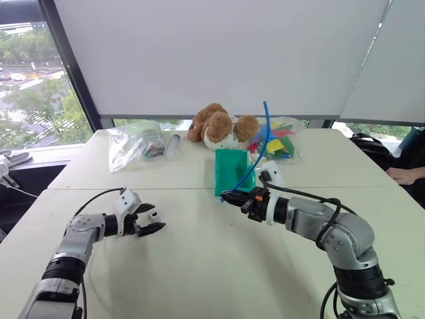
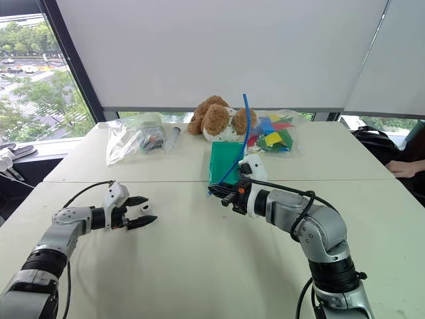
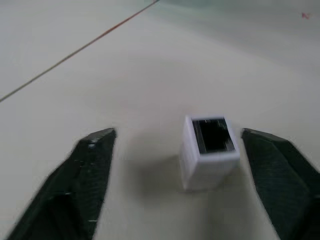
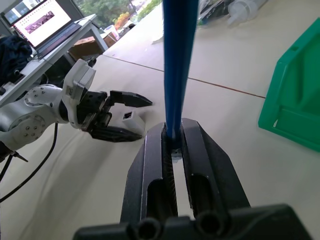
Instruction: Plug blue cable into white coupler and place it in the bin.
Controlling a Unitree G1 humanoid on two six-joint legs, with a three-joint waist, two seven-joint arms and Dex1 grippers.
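On the pale table (image 1: 199, 266), between the spread black fingers of my left gripper (image 3: 177, 165), the white coupler (image 3: 209, 150) stands with its dark socket facing up toward my wrist. One finger sits just beside its side, though I cannot quite tell whether it touches; the other finger is clearly apart from it. From my head, the same coupler shows as a small white block at the tips of that gripper (image 1: 154, 221).

My right gripper (image 4: 172, 145) is pressed together on the blue cable (image 4: 177, 65), pinching it near its lower end, and the cord rises steeply away from my fingers. That hand hovers above the table just in front of the green bin (image 1: 232, 171), well to the right of the coupler. Behind the bin lie a brown plush dog (image 1: 219, 126) and clear plastic bags (image 1: 133, 143).
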